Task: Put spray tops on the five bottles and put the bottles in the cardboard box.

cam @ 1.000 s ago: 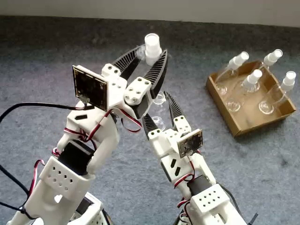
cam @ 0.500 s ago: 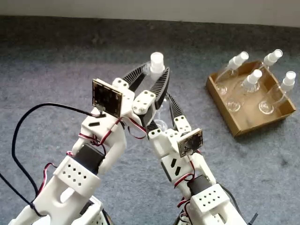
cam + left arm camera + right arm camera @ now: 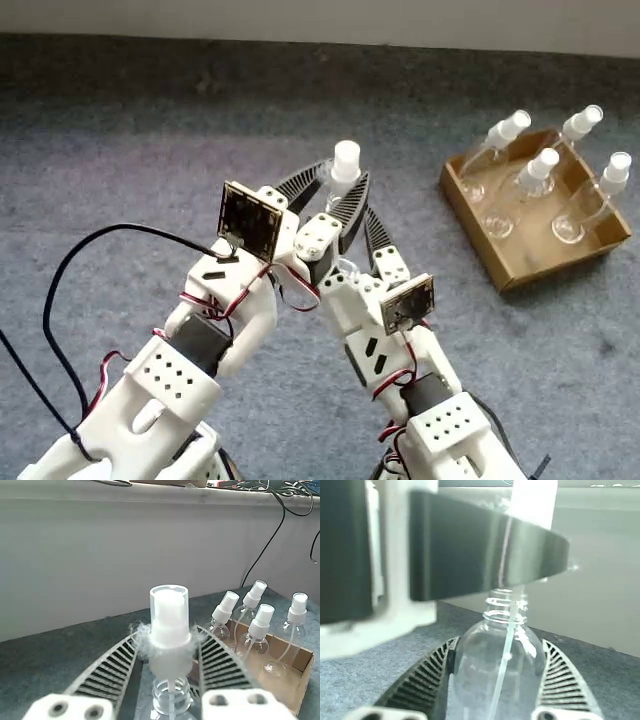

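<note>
I am watching the left gripper (image 3: 338,192) from the high view. Its ribbed black fingers are pinching a white plastic spray top (image 3: 345,160) by the collar, narrow and tight on both sides. In the left wrist view the spray top is standing upright between the fingers, cap uppermost. The threaded neck of a clear, round-shouldered plastic bottle (image 3: 170,700) is sitting directly beneath it. A little of the stem is showing between the collar and the neck, so the top is not seated on the threads.

The right gripper (image 3: 499,646) is holding that bottle upright, its two ribbed fingers closing against the bottle's shoulders on either side. In the right wrist view I am seeing the thin translucent dip tube (image 3: 506,645) running down through the neck and inside the bottle's body. One black finger of the left gripper is crossing above the neck there.

Both arms are meeting near the middle of the grey carpeted table (image 3: 150,150), the left gripper stacked over the right one.

Off to the right, well apart from the grippers, the shallow brown cardboard box (image 3: 565,262) is lying on the carpet. Four clear capped bottles (image 3: 515,190) are resting inside it, each wearing a white spray top.
</note>
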You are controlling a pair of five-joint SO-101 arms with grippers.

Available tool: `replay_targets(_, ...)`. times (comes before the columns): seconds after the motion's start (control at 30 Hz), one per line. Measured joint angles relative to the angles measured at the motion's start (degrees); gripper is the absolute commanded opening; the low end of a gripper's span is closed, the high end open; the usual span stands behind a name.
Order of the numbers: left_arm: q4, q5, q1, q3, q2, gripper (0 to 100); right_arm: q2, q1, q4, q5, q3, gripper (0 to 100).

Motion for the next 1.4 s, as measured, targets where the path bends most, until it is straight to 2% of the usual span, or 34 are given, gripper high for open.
replay_targets(0.33, 0.0, 0.0, 0.0, 2.29, -0.7, 0, 0.09, 0.09, 0.0, 0.0, 0.0, 15.9)
replay_targets(0.7, -0.09, 0.0, 0.53, 11.6, -13.71, 0, 0.0, -0.09, 0.0, 0.18, 0.0, 15.9)
replay_targets(1.3, -0.7, -0.09, 0.53, 11.52, -9.49, 1, 0.09, -0.09, 0.0, 0.26, 0.0, 15.9)
replay_targets(1.4, -0.7, -0.09, 0.53, 11.52, -9.49, 7, 0.09, -0.09, 0.0, 0.26, 0.0, 15.9)
